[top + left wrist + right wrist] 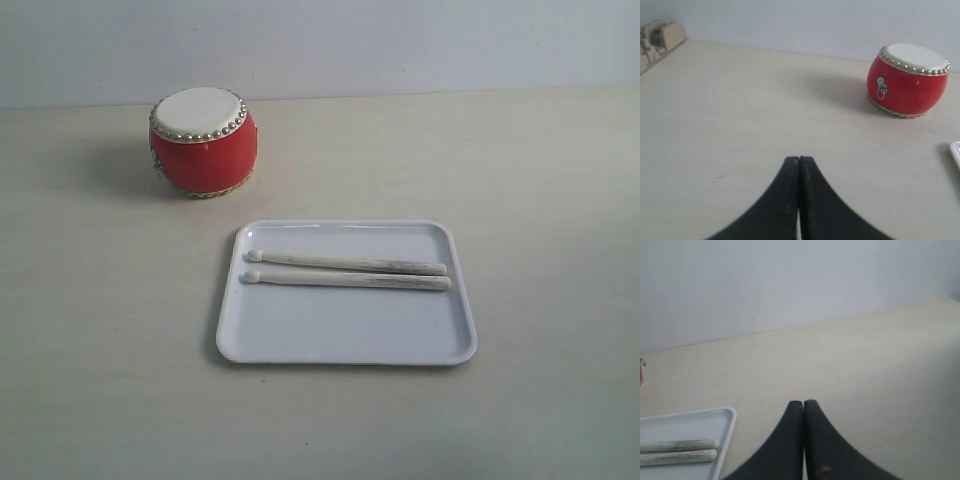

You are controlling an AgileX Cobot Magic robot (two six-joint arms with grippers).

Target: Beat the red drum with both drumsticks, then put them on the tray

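The red drum (204, 141) with its cream skin and gold studs stands upright at the back left of the table; the left wrist view shows it too (907, 81). The white tray (300, 340) lies in the middle. Two pale drumsticks (347, 263) (347, 281) lie side by side in it, rounded tips toward the left. The right wrist view shows their butt ends (680, 445) (677, 457) inside the tray's corner (731, 416). My left gripper (799, 159) is shut and empty over bare table, away from the drum. My right gripper (803, 403) is shut and empty beside the tray. Neither arm appears in the exterior view.
A pale wall runs along the table's far edge. A beige block-shaped fixture (660, 37) sits at the table's corner in the left wrist view. The tray's edge (956, 150) just enters that view.
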